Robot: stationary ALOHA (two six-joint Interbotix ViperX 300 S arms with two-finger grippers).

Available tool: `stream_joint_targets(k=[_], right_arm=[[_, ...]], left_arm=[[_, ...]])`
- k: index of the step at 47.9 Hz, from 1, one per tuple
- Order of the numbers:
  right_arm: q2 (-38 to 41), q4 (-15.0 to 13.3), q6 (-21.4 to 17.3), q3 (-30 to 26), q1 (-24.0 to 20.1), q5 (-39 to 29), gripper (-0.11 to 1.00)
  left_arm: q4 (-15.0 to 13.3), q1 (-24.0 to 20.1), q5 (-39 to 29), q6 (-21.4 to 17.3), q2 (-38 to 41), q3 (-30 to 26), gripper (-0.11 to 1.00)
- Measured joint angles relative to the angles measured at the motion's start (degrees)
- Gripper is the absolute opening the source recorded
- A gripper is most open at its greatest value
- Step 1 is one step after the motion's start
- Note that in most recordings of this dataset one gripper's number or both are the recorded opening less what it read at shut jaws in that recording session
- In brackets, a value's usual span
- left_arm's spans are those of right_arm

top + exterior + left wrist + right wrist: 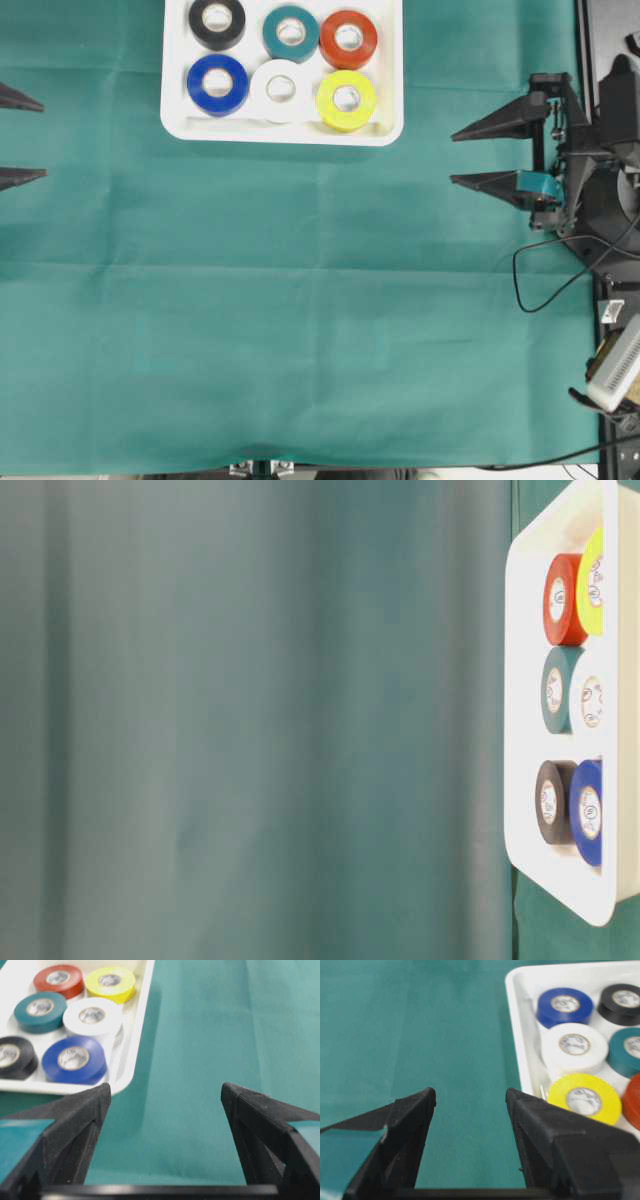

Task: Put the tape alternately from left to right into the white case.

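Six rolls of tape (283,62) fill the white case (175,120) on green cloth (300,300); both arms' jaws gape wide, holding nothing.

A green cloth (300,300) covers the work surface, marked by faint straight fold creases that cross it lengthwise and crosswise. At the right margin of the overhead view, beyond the cloth's edge, a thin black cable (545,290) loops onto the cloth and back off it. Below it lies a pale grey ridged device (615,365), only partly in view. In the table-level view the cloth appears as a blurred, softly streaked green field (250,720).
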State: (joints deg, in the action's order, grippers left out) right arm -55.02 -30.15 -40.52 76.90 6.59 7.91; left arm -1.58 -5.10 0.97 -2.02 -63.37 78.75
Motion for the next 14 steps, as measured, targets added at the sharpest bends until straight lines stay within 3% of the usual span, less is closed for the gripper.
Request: stream_joint_targets(k=[14], right_arm=[[-5.2,0.0,0.0,2.6,0.7,-2.3,0.69]], left_arm=[[0.0,-0.1,-2.6,-0.1,-5.6,1.6,0.48]])
